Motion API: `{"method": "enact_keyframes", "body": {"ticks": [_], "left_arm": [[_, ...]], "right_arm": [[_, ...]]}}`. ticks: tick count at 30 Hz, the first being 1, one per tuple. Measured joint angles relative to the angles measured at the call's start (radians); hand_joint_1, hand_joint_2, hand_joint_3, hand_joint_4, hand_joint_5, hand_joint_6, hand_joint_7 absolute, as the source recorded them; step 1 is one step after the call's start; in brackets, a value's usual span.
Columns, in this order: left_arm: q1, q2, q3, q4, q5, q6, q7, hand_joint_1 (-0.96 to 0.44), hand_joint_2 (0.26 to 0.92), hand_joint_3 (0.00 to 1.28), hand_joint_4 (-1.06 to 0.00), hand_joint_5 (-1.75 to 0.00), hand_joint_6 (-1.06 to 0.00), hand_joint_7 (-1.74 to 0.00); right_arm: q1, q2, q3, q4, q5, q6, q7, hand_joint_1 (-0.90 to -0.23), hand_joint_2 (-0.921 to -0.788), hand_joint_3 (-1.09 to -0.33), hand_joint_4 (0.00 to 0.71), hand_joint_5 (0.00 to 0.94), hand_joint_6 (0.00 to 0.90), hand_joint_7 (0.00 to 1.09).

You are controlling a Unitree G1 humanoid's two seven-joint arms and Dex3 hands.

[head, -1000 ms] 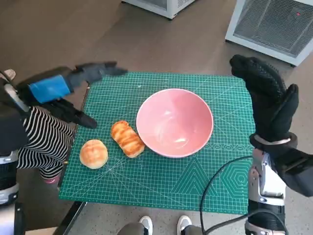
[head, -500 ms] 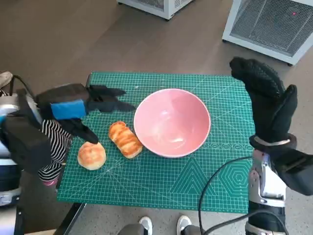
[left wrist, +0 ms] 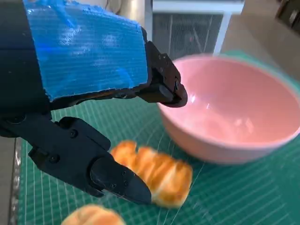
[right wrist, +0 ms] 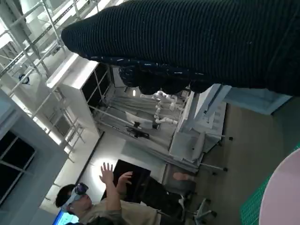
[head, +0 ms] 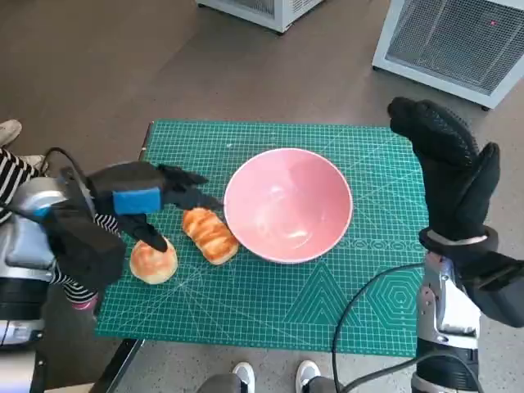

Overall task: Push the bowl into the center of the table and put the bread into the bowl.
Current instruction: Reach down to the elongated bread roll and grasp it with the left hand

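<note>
Bowl [head: 288, 205] sat mid-frame on the green mat [head: 327, 303], bread [head: 211, 234] at its left. Left hand [head: 143, 199] hovered spread above the bread, empty; right hand [head: 449, 168] stood wide, upper right.

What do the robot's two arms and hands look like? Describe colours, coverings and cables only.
The left hand is black with blue tape across its back, on a pale forearm. The right hand wears a black knitted glove above a pale forearm, with a black cable looping beside it.
</note>
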Motion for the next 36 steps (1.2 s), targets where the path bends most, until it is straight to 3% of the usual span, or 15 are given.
{"method": "enact_keyframes", "body": {"ticks": [19,36], "left_arm": [[-0.063,-0.035,-0.064,0.152,0.056,-0.011,0.04,-0.19,0.722,0.0,-0.48,-0.01,-0.67,-0.04],[-0.127,-0.093,-0.133,0.326,0.169,-0.015,0.144,-0.17,0.751,0.01,-0.51,-0.01,-0.69,-0.02]], "right_arm": [[0.025,-0.002,-0.008,-0.021,-0.001,0.012,-0.011,-0.707,-0.921,-0.712,0.152,0.003,0.066,0.48],[0.035,-0.008,-0.012,-0.023,-0.003,0.012,-0.018,-0.701,-0.921,-0.713,0.15,0.001,0.064,0.49]]}}
